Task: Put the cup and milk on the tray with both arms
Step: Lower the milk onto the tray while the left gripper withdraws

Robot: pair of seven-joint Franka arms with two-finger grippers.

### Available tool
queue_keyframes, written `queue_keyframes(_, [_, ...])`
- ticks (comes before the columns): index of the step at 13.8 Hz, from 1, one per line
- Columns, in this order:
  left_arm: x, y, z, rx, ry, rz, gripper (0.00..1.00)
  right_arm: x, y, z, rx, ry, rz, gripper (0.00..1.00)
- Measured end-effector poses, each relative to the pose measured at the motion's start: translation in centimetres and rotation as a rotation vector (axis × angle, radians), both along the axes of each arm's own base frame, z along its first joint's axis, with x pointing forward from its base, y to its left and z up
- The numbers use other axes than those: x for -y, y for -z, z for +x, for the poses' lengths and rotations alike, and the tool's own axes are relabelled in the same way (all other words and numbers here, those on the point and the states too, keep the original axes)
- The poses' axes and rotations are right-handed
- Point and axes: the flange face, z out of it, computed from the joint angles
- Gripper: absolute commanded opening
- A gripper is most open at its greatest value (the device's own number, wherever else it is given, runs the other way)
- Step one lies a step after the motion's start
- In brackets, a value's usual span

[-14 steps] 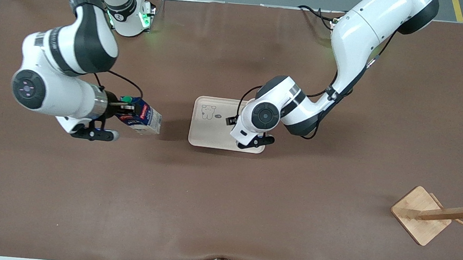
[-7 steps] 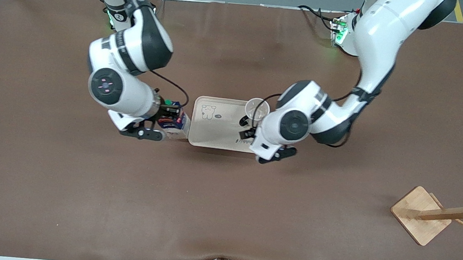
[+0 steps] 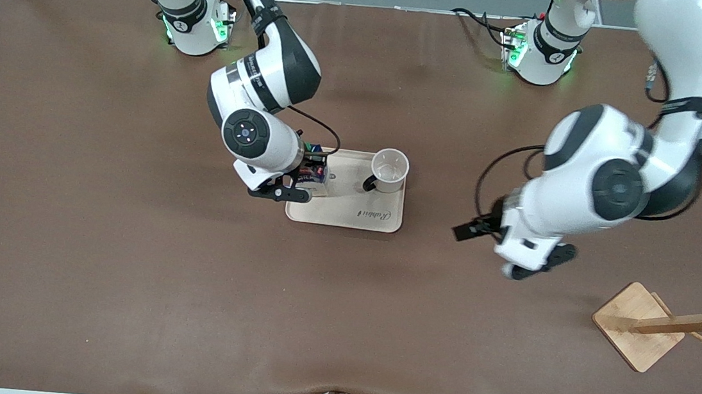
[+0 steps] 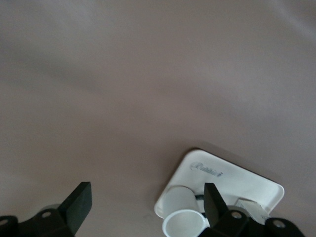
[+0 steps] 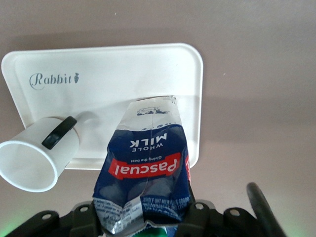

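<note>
While the right gripper (image 5: 143,219) is pinching the milk (image 5: 145,168) by its capped top, the carton is hanging base-down over the tray (image 3: 349,216), at the end of the tray toward the right arm's end of the table. In the right wrist view the blue carton with its red label is covering that end of the tray; whether its base is touching the tray surface cannot be told. In the front view the right gripper (image 3: 311,171) and the milk (image 3: 316,174) are mostly hiding under the wrist of the arm.

On the tray's other end the cup (image 3: 389,168) is standing upright, mouth up, its black handle pointing toward the milk. Nothing is showing inside the cup (image 5: 37,160). The script lettering is lying on the tray's edge nearer to the front camera.

Well apart from the tray, the left gripper (image 3: 480,227) is hanging in the air over bare table toward the left arm's end, with its fingers (image 4: 79,205) spread wide and holding nothing. In the left wrist view the tray (image 4: 237,177) and cup (image 4: 180,217) are showing past those fingers.

A wooden rack (image 3: 654,326) is standing upright near the table's corner at the left arm's end, nearer to the front camera than the tray.
</note>
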Motion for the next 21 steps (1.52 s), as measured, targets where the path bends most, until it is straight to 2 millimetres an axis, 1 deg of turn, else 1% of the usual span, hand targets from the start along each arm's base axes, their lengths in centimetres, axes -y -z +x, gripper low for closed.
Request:
queue_keyframes(1, [-2.2, -1.3, 0.1, 0.015, 0.018, 0.029, 1.0, -0.3, 0.1, -0.2, -0.003, -0.001, 0.0, 0.1])
queue_keyframes(2, [-4.3, -2.6, 0.0, 0.03, 0.045, 0.069, 1.0, -0.4, 0.2, -0.3, -0.004, -0.002, 0.0, 0.39])
queue_keyframes(3, [-6.0, -4.0, -0.1, 0.051, 0.08, 0.11, 1.0, -0.4, 0.2, -0.3, -0.005, 0.001, -0.001, 0.65])
queue_keyframes(4, [-7.3, -5.3, -0.4, 0.069, 0.113, 0.144, 1.0, -0.2, 0.2, -0.2, -0.004, 0.005, -0.003, 0.79])
queue_keyframes(5, [-8.5, -6.6, -0.8, 0.082, 0.144, 0.171, 1.0, 0.0, 0.3, 0.0, -0.003, 0.01, -0.005, 0.95])
queue_keyframes(6, [-9.9, -7.9, -1.2, 0.087, 0.171, 0.185, 1.0, 0.2, 0.3, 0.1, -0.004, 0.013, -0.007, 1.0])
queue_keyframes(9, [-14.6, -12.0, -2.8, 0.095, 0.23, 0.214, 1.0, 0.4, 0.6, 0.1, -0.009, 0.015, -0.011, 1.0])
queue_keyframes(10, [-15.5, -13.3, -3.5, 0.102, 0.243, 0.223, 1.0, 0.4, 0.6, 0.0, -0.009, 0.015, -0.012, 1.0])
queue_keyframes(11, [-15.6, -14.3, -4.0, 0.11, 0.252, 0.231, 1.0, 0.4, 0.6, 0.1, -0.01, 0.02, -0.013, 1.0])
queue_keyframes(13, [-15.4, -15.8, -5.0, 0.123, 0.252, 0.245, 1.0, 0.5, 0.6, 0.1, -0.013, 0.043, -0.022, 1.0])
queue_keyframes(15, [-15.9, -17.1, -5.8, 0.136, 0.254, 0.257, 1.0, 0.6, 0.3, 0.3, -0.015, 0.066, -0.025, 1.0])
queue_keyframes(16, [-16.2, -17.8, -6.1, 0.145, 0.266, 0.262, 1.0, 0.6, -0.4, 0.5, -0.011, 0.075, -0.021, 1.0])
queue_keyframes(17, [-16.4, -18.5, -6.5, 0.156, 0.275, 0.267, 1.0, 0.6, -1.5, 0.8, -0.006, 0.083, -0.016, 1.0])
queue_keyframes(19, [-16.6, -19.9, -7.3, 0.175, 0.314, 0.279, 1.0, 0.7, -5.3, 1.1, -0.019, 0.078, -0.01, 1.0])
queue_keyframes(21, [-17.1, -20.5, -8.1, 0.17, 0.373, 0.285, 1.0, 1.5, -8.8, 1.7, -0.022, 0.085, -0.003, 1.0])
